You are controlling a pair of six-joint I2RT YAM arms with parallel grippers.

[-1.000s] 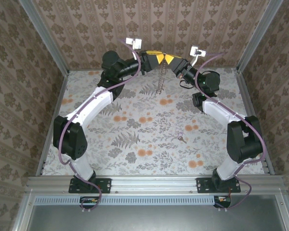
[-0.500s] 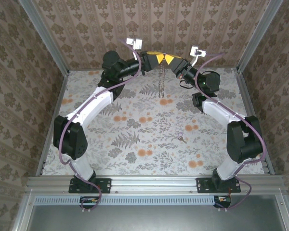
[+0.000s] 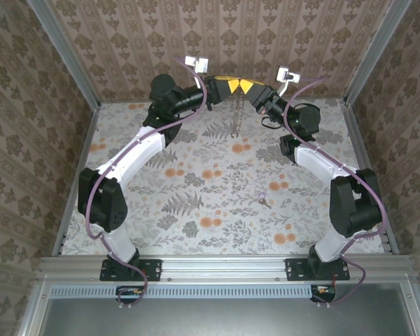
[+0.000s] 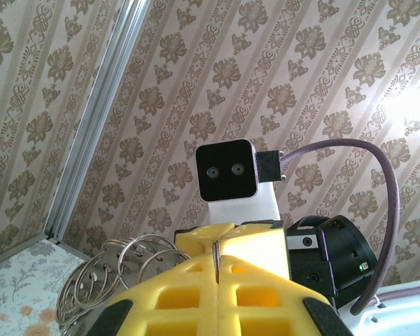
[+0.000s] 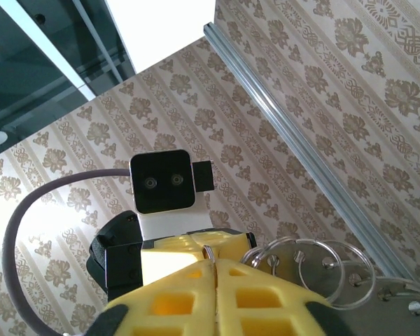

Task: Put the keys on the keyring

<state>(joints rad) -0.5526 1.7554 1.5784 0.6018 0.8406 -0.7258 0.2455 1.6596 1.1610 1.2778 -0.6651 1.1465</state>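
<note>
My left gripper [image 3: 222,85], pressed together, pinches the keyring [image 3: 235,120] up high near the far wall, and its chain dangles over the surface [image 3: 196,178]. My right gripper [image 3: 248,87], facing it, pinches the same keyring, fingers together. The key [image 3: 264,202] lies on the surface, well apart from both.

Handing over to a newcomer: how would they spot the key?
On the floral table, look left of the right arm's black elbow. The key lies there alone, a tiny grey metal sliver among printed orange flowers.
</note>
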